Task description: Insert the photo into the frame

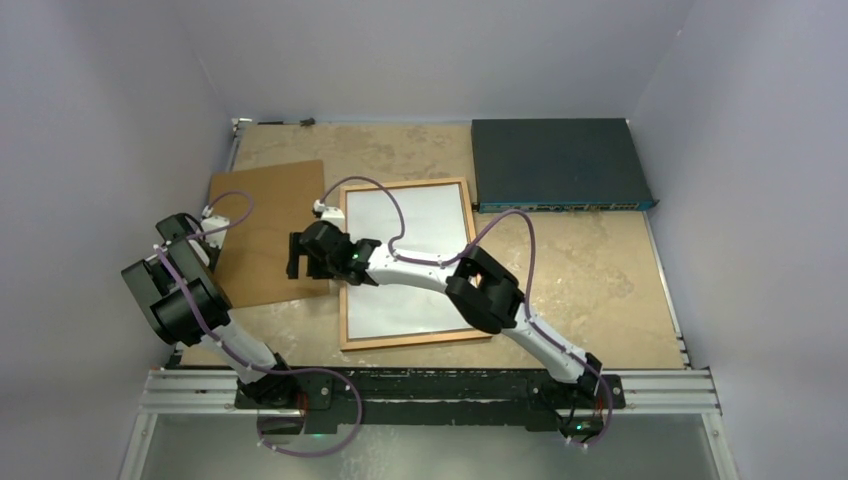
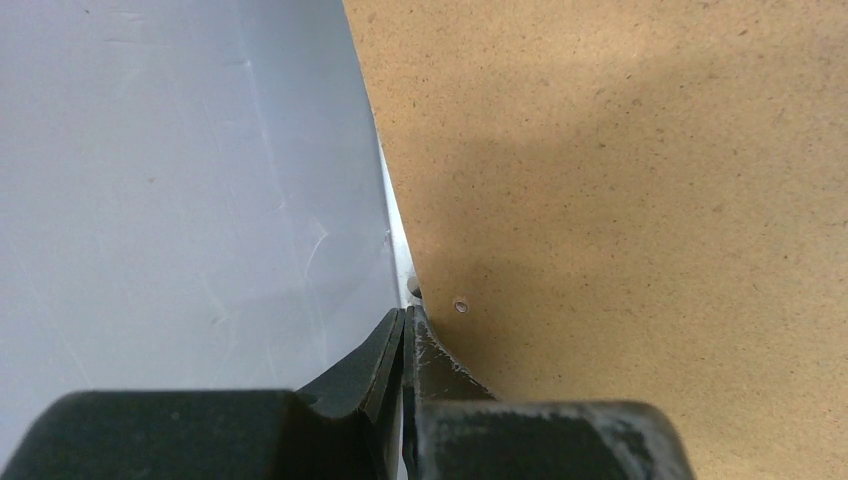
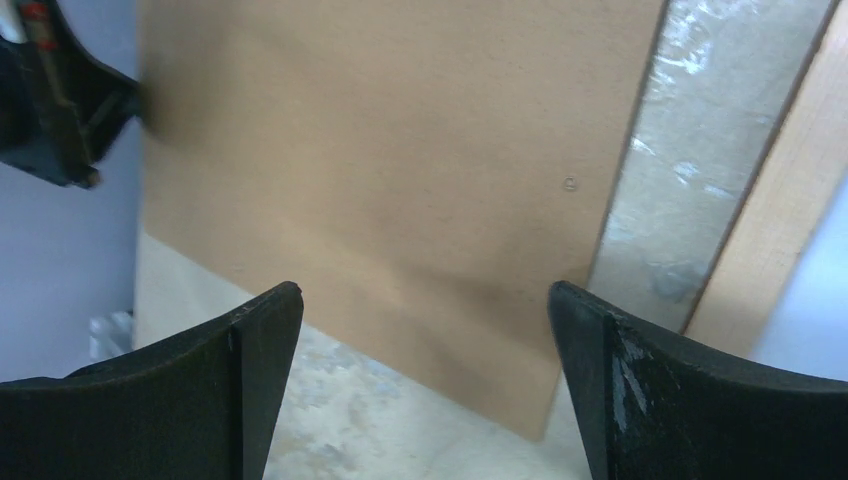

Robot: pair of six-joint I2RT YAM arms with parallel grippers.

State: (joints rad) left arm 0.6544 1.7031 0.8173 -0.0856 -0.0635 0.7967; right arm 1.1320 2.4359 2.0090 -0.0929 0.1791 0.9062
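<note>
The orange-brown wooden frame [image 1: 345, 275] lies flat mid-table. A white sheet [image 1: 420, 255] fills it, the photo with its plain back up; no picture side shows. My right gripper [image 1: 296, 258] reaches left across the frame and hangs open and empty [image 3: 425, 300] over the near right corner of the brown backing board [image 3: 380, 160]. The frame's edge [image 3: 775, 200] shows at the right of that view. My left gripper [image 1: 208, 245] is shut [image 2: 408, 315], its tips at the board's left edge [image 2: 600, 200]. Nothing shows between its fingers.
A dark blue flat box [image 1: 555, 163] lies at the back right, next to the frame's far corner. Grey walls [image 2: 180, 180] close in on the left, the back and the right. The left wall is right beside my left gripper.
</note>
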